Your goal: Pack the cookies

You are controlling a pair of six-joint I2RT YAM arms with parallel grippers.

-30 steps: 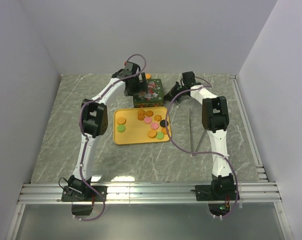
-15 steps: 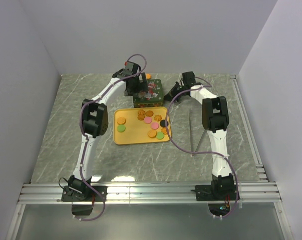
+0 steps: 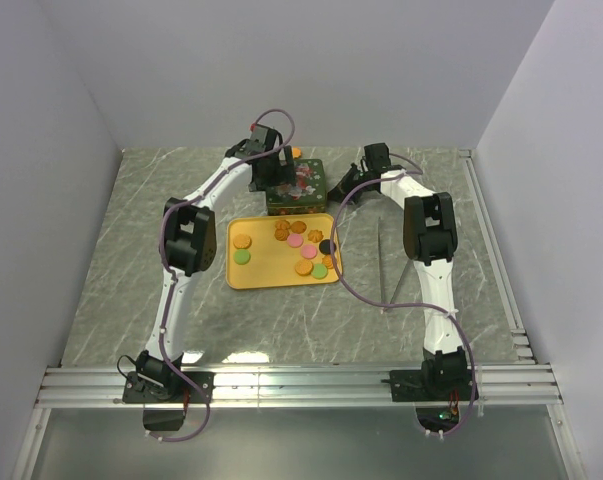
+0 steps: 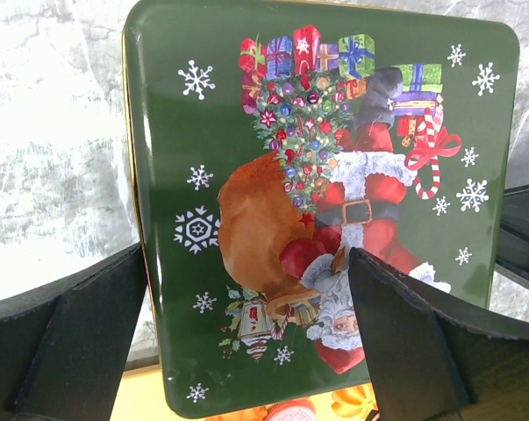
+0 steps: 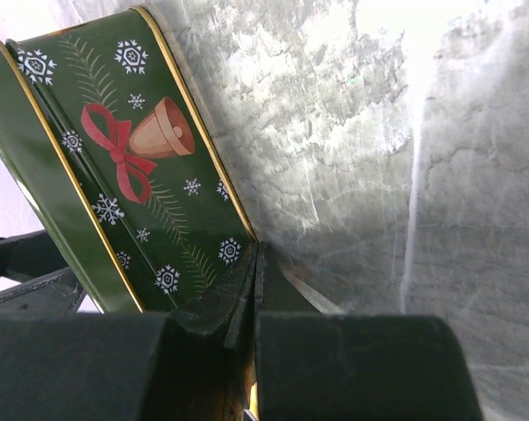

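The right claw (image 5: 253,263), fingers pressed together, meets the lower edge of the green tin's (image 5: 115,175) bell-painted side on the worktop (image 5: 378,175).

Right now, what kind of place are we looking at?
Probably a lab test cell: plain white walls box in a marble-patterned table, both arms bolt to an aluminium rail, and the props are toy cookies on a yellow tray.
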